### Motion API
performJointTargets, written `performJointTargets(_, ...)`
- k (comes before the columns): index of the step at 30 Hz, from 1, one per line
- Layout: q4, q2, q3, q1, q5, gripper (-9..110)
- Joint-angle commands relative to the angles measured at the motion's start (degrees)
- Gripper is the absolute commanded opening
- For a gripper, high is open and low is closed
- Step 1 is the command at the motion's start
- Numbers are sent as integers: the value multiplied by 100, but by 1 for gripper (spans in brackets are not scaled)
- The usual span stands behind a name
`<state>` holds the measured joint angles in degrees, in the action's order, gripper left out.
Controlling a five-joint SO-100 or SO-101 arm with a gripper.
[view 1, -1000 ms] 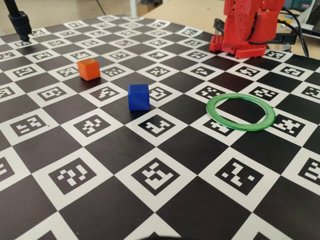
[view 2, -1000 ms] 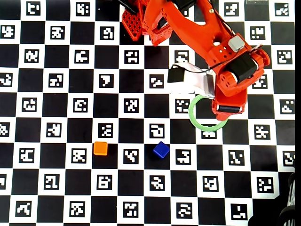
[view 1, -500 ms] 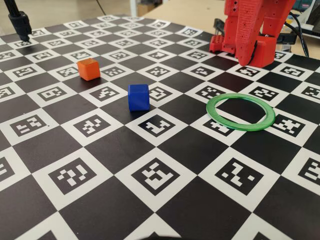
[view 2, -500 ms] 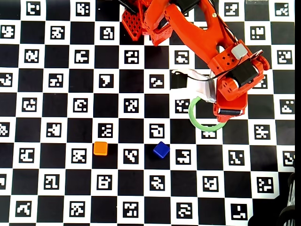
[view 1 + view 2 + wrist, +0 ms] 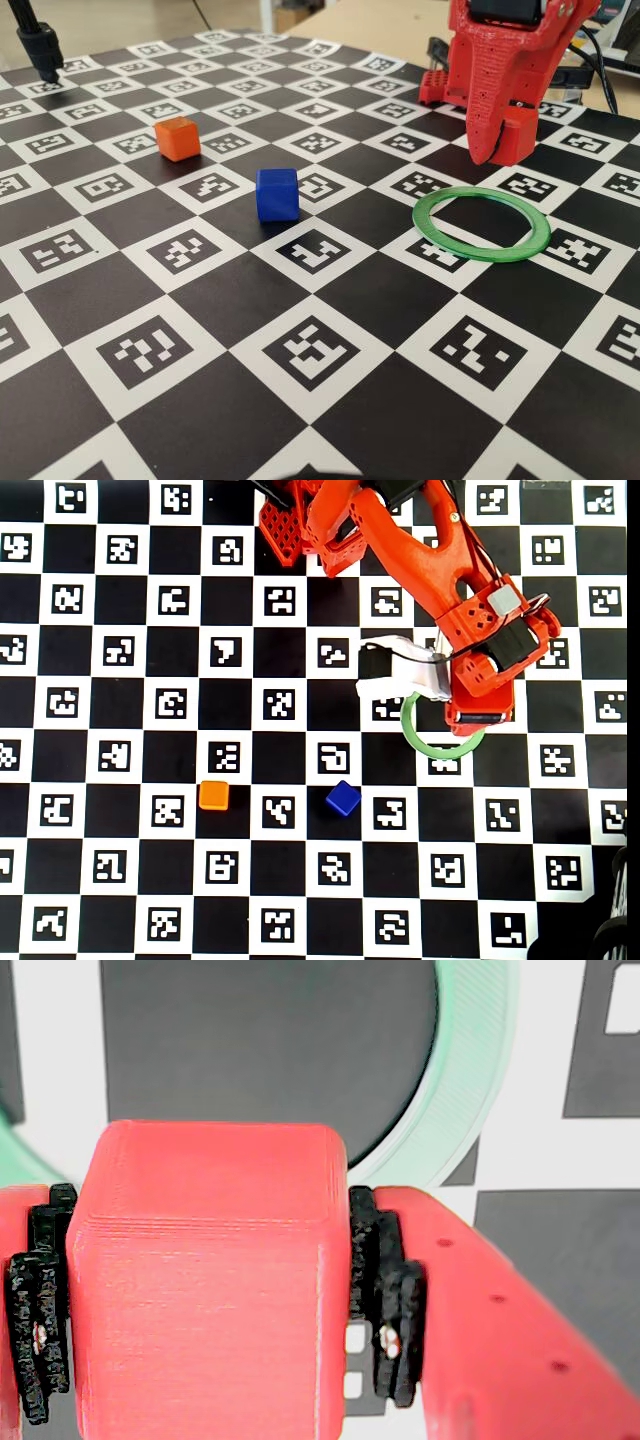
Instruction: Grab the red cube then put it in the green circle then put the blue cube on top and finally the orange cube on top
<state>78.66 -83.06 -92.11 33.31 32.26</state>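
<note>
gripper (image 5: 215, 1290) clamped on red cube (image 5: 210, 1280), black pads (image 5: 385, 1300) pressed to both sides in wrist view. hanging above green ring (image 5: 482, 223), clear of the board (image 5: 300, 350), near its 12 o'clock rim in fixed view. blue cube (image 5: 277, 194) at ring's 9 o'clock, well apart. orange cube (image 5: 177, 138) at 10 o'clock of blue, apart.

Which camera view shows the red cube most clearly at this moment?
The wrist view: the red cube fills the frame, clamped between the gripper's black-padded fingers above the green circle. In the fixed view only part of it shows at the gripper tip. In the overhead view the arm hides it.
</note>
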Motion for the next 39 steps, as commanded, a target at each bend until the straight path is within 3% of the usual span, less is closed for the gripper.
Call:
performJointTargets(1,-105,-545,53,18,-79,-1)
performJointTargets(39,-1556,-554,-1081,-105,-369,-1)
